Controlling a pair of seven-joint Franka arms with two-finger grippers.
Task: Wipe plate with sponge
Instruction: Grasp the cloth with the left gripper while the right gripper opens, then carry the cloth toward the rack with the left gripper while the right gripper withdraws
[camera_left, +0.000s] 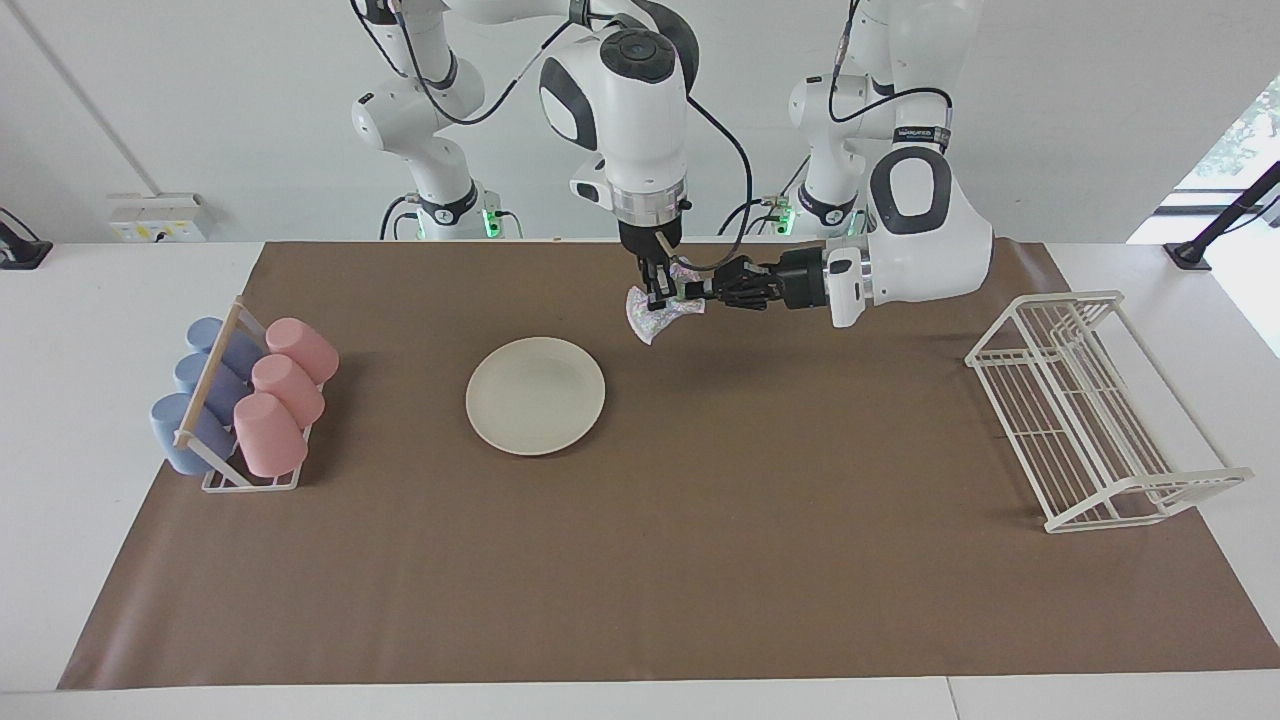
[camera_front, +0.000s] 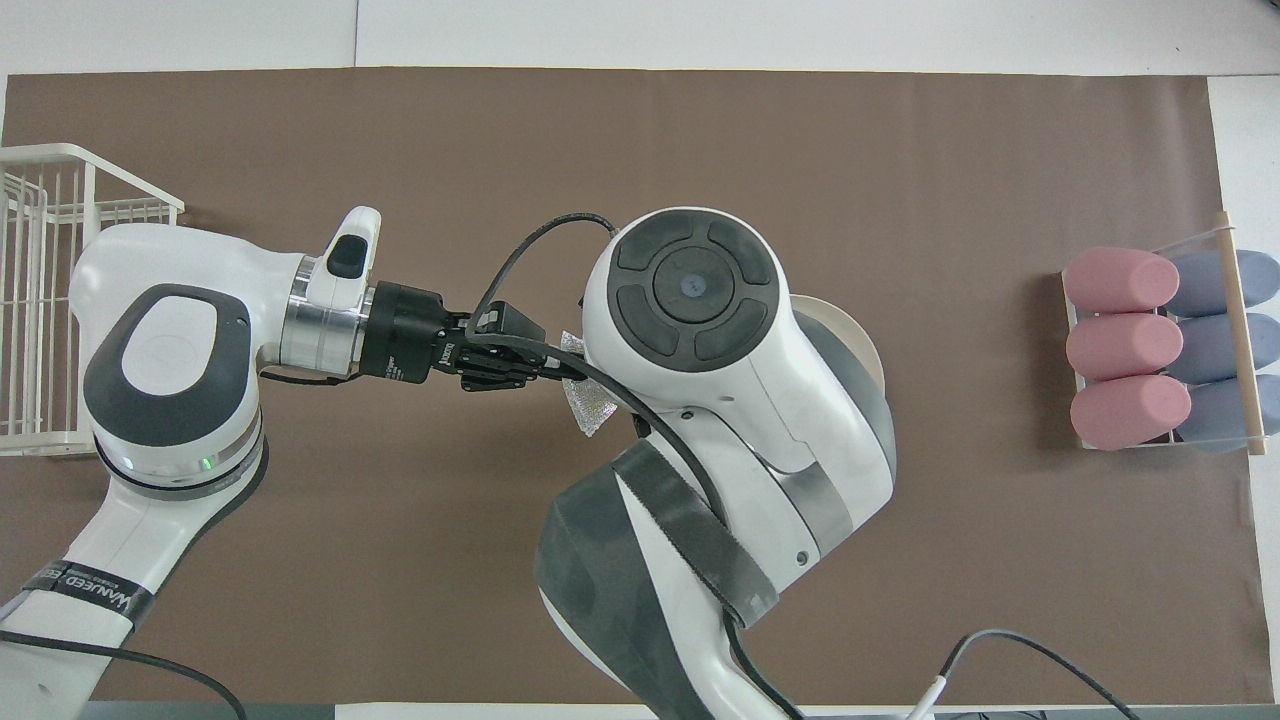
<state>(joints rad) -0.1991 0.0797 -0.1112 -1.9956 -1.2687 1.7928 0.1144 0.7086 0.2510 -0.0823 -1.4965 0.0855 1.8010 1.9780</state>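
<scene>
**A:** Where is the sponge against the two grippers?

**B:** The small silvery-grey wad of wrinkly shiny mesh, the sponge (camera_left: 652, 315), hangs in the air between them, over bare brown table covering (camera_left: 700, 560). The right gripper (camera_left: 657, 296) points straight down and pinches it from above. The left gripper (camera_left: 703, 291) lies level and comes in sideways from the left arm's end, its fingertips closed on the edge of the wad that faces that end.

**B:** So both are clamped on it, as far as the facing view shows. I judge this a handover, not yet finished.

**A:** And the plate?

**B:** The round, flat cream-white plate (camera_left: 535, 395) with a shallow rim lies flat on the covering, farther from the robots than the sponge and toward the right arm's end. Sponge and plate are apart. In the overhead view the right arm hides most of the plate.

**A:** How does the sponge look?

**B:** Crumpled, limp, its loose lower corner drooping below the right gripper. It should flex readily, so a one-sided pull could tear it out of either grip.
</scene>
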